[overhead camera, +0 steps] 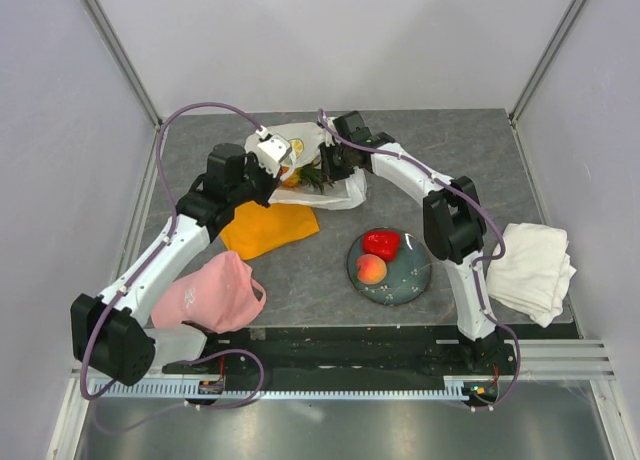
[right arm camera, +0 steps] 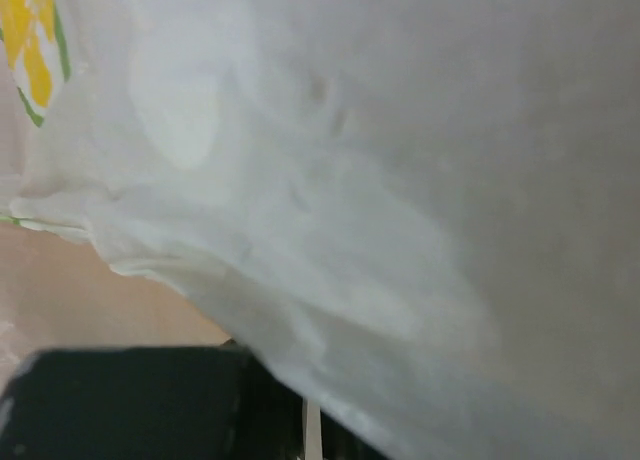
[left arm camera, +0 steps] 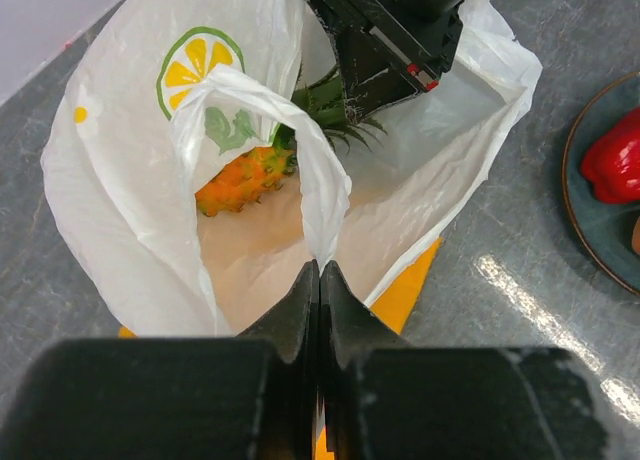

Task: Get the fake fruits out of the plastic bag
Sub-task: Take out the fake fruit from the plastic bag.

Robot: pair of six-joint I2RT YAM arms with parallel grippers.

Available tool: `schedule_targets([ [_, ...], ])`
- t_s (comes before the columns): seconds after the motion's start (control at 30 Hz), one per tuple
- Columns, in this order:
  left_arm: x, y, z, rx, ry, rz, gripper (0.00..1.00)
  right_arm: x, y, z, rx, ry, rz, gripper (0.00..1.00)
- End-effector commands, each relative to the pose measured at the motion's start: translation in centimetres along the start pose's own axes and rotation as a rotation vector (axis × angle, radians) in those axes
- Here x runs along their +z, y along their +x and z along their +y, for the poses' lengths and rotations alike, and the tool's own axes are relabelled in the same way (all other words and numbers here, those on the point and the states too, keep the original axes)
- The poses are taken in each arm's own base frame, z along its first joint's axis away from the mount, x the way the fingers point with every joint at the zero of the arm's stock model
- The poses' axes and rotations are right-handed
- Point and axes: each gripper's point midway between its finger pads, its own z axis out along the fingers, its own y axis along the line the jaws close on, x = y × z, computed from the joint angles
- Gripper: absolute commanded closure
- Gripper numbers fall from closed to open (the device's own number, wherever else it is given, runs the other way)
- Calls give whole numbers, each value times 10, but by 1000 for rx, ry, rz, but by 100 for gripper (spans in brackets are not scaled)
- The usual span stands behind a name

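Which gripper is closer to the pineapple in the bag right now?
Right. The right gripper reaches into the plastic bag, its tips at the pineapple's leafy crown. The left gripper is shut on the bag's near rim, apart from the fruit.

The bag point(overhead camera: 352, 190) is set at the upper centre of the surface point(overhead camera: 450, 150), with the pineapple point(left arm camera: 245, 177) lying in it. A cloth point(overhead camera: 268, 228) is spread below-left of the bag, partly under it. Right of centre, the plate point(overhead camera: 415, 280) is laid, with the pepper point(overhead camera: 381, 243) on it above the peach point(overhead camera: 371, 269). The towel point(overhead camera: 532, 270) is placed at the right edge, and a cap point(overhead camera: 212, 293) at lower left.
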Motion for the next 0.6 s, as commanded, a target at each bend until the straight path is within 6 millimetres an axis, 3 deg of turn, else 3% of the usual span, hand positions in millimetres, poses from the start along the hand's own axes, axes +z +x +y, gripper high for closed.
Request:
schedule_targets([
  [0.0, -9, -12, 0, -93, -3, -51, 98, -23, -25, 18, -93, -53, -60, 100],
  [0.07, -11, -11, 1, -103, -12, -59, 98, -37, -37, 21, -139, -40, -97, 100],
  [0.17, -12, -9, 5, -119, -30, -67, 98, -75, -66, 40, -226, -72, -186, 100],
  [0.3, -15, -6, 9, -145, -45, -72, 98, -140, -103, 74, -368, -95, -340, 100],
  [0.37, -16, 4, 8, -177, -49, -56, 98, -168, -109, 91, -427, -108, -392, 100],
  [0.43, -22, 6, 9, -206, -55, -65, 98, -179, -103, 103, -488, -134, -396, 100],
  [0.47, -22, 11, 8, -229, -52, -60, 98, -196, -103, 110, -514, -136, -420, 100],
  [0.53, -24, 13, 8, -243, -55, -65, 98, -205, -94, 118, -545, -158, -413, 100],
  [0.57, -23, 18, 8, -256, -55, -56, 98, -221, -94, 124, -562, -168, -436, 100],
])
